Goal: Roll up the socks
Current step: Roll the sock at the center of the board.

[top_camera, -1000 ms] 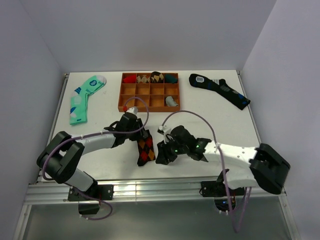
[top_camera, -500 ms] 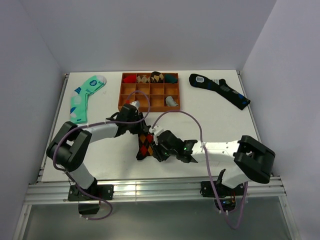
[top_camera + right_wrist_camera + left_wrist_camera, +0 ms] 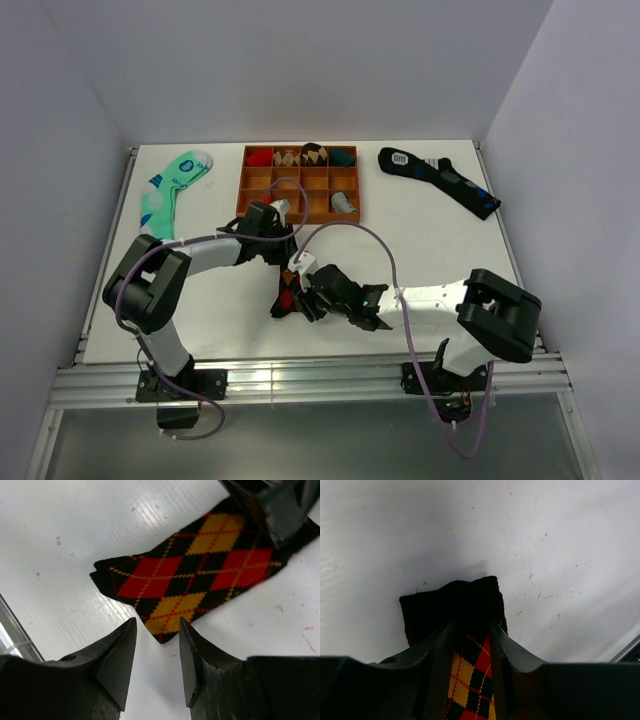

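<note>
The argyle sock (image 3: 284, 300), black with red and orange diamonds, lies flat on the white desk (image 3: 430, 250) near its front edge, a little left of centre, running lengthwise from front to back. Its far end is plain black and sits toward the tray. In the left wrist view this black end (image 3: 470, 605) sticks out just past the left fingers (image 3: 471, 630), which are closed narrow on the sock, with patterned cloth filling the gap between them. From above, the left fingers (image 3: 284, 250) reach the sock's far end from the left. The right fingers (image 3: 305, 298) come in from the right side, beside the sock's near half. In the right wrist view the right fingers (image 3: 157, 630) stand apart and hold nothing. Bare desk shows between them, and their tips reach the sock's (image 3: 200, 565) edge. One dark finger of the other arm presses on the sock in the upper right of that view. Behind the sock, well apart from it, a wooden tray (image 3: 241, 195) with many compartments sits at the back of the desk. Rolled socks fill its back row, and a grey bundle lies in a front right compartment. A mint green and white sock (image 3: 165, 200) lies to the left of the tray. A dark sock with grey-white markings (image 3: 440, 178) lies slantwise to its right.
</note>
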Tool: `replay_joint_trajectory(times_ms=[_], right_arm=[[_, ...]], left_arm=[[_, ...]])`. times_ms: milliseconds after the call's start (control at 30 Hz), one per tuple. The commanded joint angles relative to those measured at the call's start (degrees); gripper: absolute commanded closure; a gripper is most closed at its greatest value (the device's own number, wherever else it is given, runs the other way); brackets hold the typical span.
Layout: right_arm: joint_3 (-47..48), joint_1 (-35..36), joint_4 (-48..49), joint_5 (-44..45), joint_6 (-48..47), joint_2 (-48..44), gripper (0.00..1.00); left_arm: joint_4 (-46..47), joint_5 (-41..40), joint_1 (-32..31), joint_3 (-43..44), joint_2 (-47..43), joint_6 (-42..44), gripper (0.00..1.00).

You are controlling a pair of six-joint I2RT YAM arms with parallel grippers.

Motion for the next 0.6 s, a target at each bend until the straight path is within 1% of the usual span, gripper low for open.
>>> replay_joint_trajectory(times_ms=[0,233,333,467,567], right_arm=[[2.92,0.39,4.08,-2.4,-3.85,1.45,0.53],[6.27,1.62,0.92,-2.76,-7.98,4.96,0.53],[4.43,1.62,2.76,-3.98,-7.99,4.27,0.53],[3.02,1.62,2.94,-2.93,-7.99,3.82,0.53],[1.44,1.7,5.04,-3.63,-7.99,3.12,0.53]], left_arm=[[-2.07,4.07,-0.02,1.12,2.69,3.28,0.6],[-2.77,6.71,-0.11,2.18,2.87,3.81,0.59],[-3.21,6.62,-0.2,2.62,2.34,3.64,0.59],[-3.3,6.88,-0.11,2.71,1.99,3.37,0.59],[-3.3,7.06,-0.2,2.79,2.16,3.2,0.59]])
